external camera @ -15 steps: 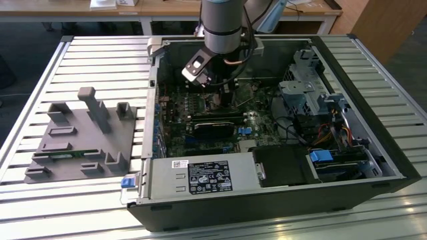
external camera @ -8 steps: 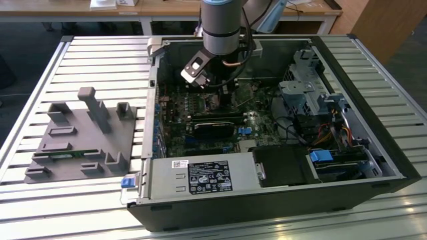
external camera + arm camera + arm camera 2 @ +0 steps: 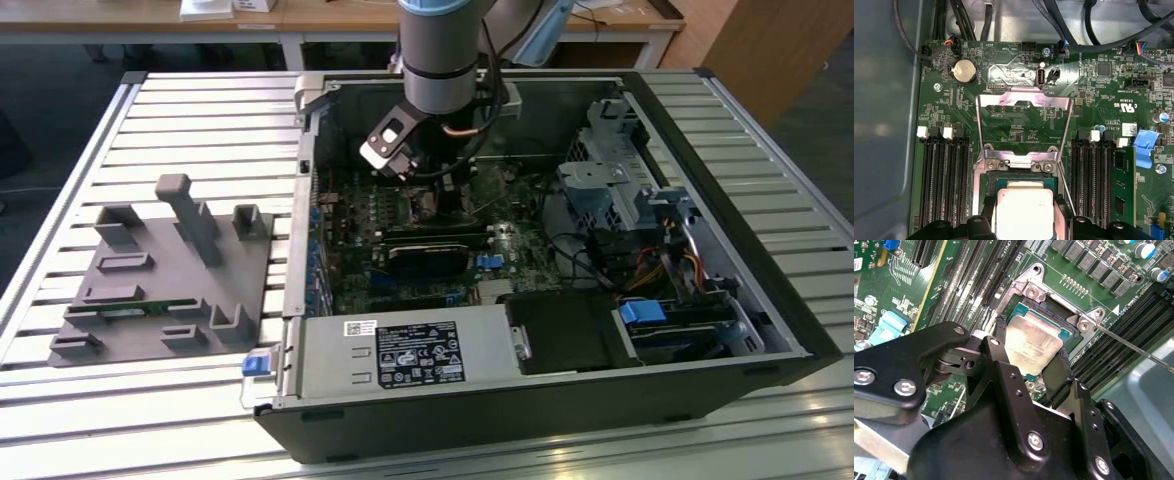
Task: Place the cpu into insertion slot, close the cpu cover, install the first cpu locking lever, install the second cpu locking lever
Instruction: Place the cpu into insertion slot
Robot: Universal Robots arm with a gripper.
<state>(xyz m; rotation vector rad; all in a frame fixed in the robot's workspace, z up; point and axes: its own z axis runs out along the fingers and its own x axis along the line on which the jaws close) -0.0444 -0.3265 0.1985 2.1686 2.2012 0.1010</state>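
at the exterior view's left a grey fixture tray [image 3: 160, 275] with upright pegs lies on the slatted table [image 3: 80, 150], just beside the open computer case [image 3: 787, 330]. inside the case, on the near side, sits the grey power supply [image 3: 400, 355]. beyond it lies the green motherboard [image 3: 354, 270]. the robot arm [image 3: 441, 50] comes down over the far middle of the board, and its gripper [image 3: 430, 185] hangs low over the socket area. toward the exterior view's right are the metal drive bays [image 3: 601, 185] and a bundle of coloured cables [image 3: 667, 265].

in the second wrist view the gripper [image 3: 1032, 340] is open around the cpu [image 3: 1029, 350]. its two black fingers [image 3: 999, 337] stand at two opposite edges of the chip, which is silvery face up. the cpu sits at the insertion slot [image 3: 1054, 310], whose dark frame shows along one side; whether it is fully seated i cannot tell. in the first wrist view the cpu cover [image 3: 1024, 99] is swung open away from the slot, hinged at the socket edge beyond the chip. a thin locking lever [image 3: 1134, 347] slants out from the socket's corner over the memory slots [image 3: 1114, 355].
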